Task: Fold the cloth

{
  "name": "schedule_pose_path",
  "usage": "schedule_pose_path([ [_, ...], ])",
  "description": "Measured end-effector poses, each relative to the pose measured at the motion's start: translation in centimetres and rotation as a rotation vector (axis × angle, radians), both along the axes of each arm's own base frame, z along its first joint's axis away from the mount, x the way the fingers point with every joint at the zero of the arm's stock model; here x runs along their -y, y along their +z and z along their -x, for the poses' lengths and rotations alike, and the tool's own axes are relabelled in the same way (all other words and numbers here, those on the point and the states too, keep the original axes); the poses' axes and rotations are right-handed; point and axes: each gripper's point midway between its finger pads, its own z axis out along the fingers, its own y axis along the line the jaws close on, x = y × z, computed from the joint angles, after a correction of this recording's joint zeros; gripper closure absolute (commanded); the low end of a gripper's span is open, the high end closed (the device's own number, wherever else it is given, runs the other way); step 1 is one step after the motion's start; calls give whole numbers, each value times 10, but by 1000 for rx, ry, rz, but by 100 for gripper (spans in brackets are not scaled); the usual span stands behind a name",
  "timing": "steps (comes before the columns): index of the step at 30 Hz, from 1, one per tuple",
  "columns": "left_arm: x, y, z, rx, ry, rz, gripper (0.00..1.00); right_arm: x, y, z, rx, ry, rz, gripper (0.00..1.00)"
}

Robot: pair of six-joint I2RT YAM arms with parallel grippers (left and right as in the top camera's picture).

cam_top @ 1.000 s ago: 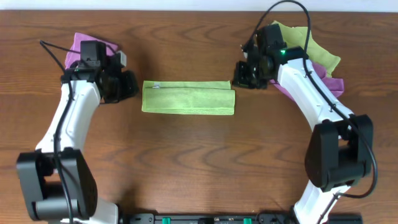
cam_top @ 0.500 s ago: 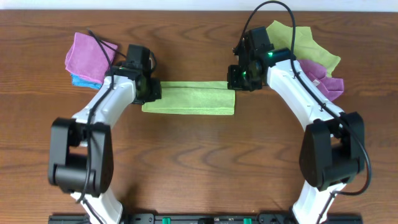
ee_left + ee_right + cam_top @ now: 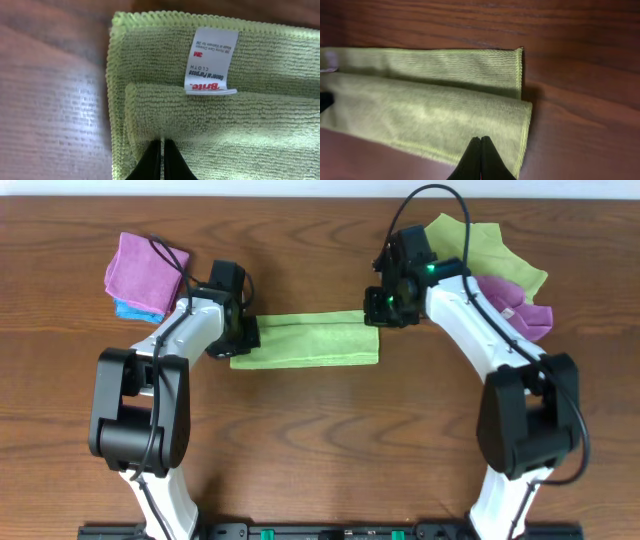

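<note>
The cloth lies as a long folded strip in the middle of the table, a little above centre. It is in almost the same place as one second ago.

The big change is my left arm. One second ago it was far at the left, near the purple cloth; now the left gripper is over the left end of the strip. In the left wrist view its fingers are pressed together, tips on the upper layer, just below the white tag. I cannot tell if they pinch any fabric.

The right gripper has moved only slightly and stands at the right end. Its fingers are also closed, over the near fold.

The purple cloth is now uncovered, with a blue cloth under it.
</note>
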Motion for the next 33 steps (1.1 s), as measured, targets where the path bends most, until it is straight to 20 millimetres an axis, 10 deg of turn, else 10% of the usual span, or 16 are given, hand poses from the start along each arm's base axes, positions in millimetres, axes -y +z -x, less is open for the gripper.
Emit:
schedule_pose_path([
  [9,1,0,6,-25,3,7,94,-25,-62,25,-128,75,62,98],
  [27,1,-1,29,-123,1,12,94,-9,-59,73,-315,99,146,98],
  [33,1,-1,30,-125,1,12,94,-2,-8,59,-177,99,106,98],
])
